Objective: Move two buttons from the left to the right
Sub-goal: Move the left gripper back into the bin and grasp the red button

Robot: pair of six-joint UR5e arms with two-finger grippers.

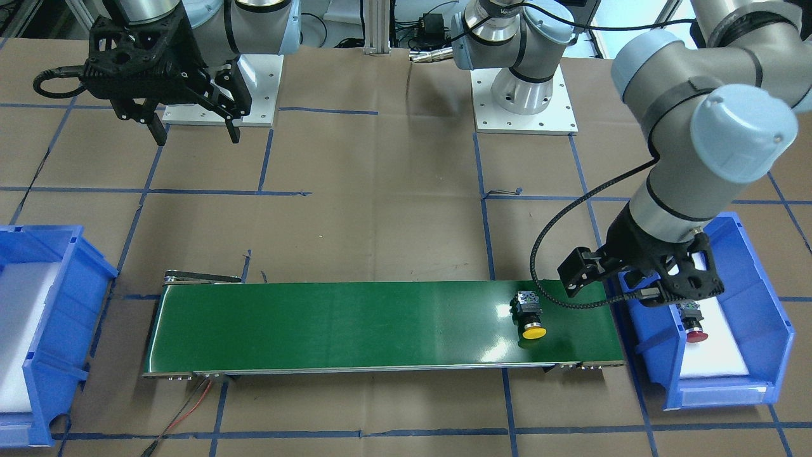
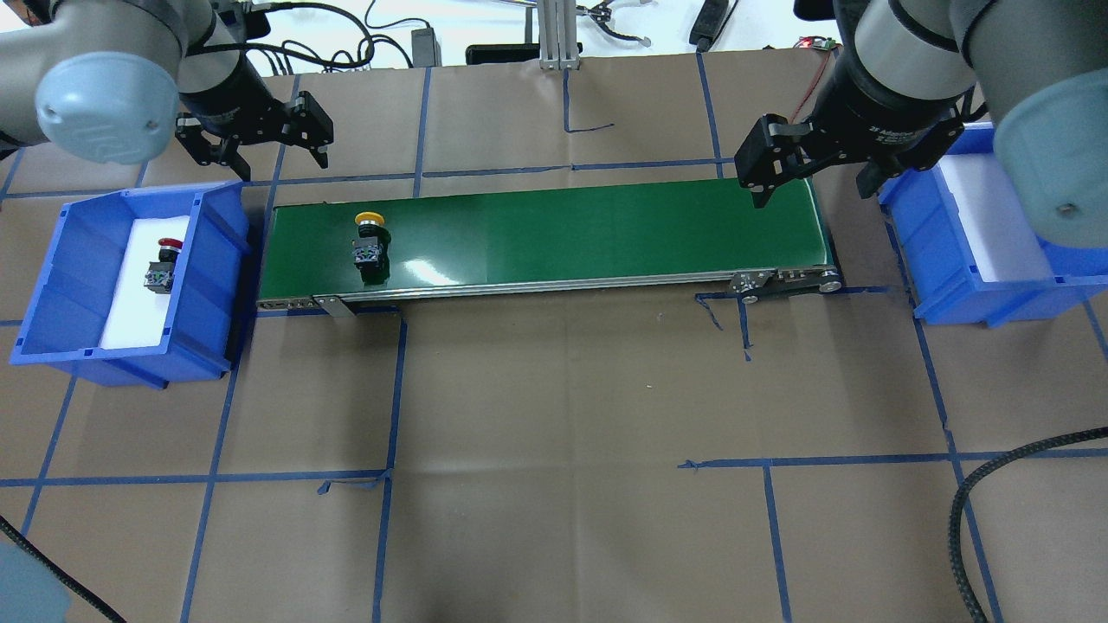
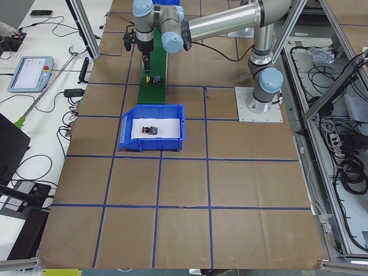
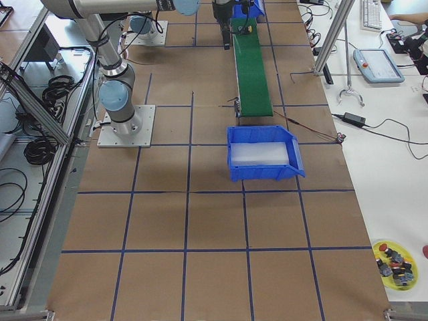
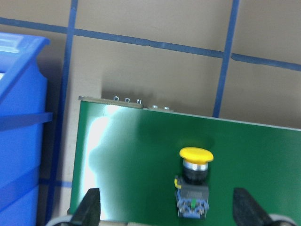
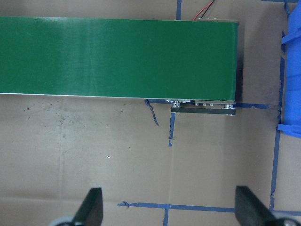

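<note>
The yellow mushroom-capped push-button switch (image 2: 370,240) lies on its side at the green conveyor belt's (image 2: 606,229) left end. The red-capped push-button switch (image 2: 163,264) lies in the blue plastic bin (image 2: 52,285) just beside that end. The left gripper (image 2: 277,160) hangs above that end, wide open and empty. The right gripper (image 2: 814,186) hangs the same way over bare table near the belt's right end.

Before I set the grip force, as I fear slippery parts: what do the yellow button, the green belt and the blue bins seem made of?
The yellow button: smooth plastic cap, black plastic body, judging by the moulded look. The green belt: glossy, probably PVC or rubber; it shows bright glare. The blue bins: rigid moulded plastic, semi-matt, with ribbed walls.
</note>
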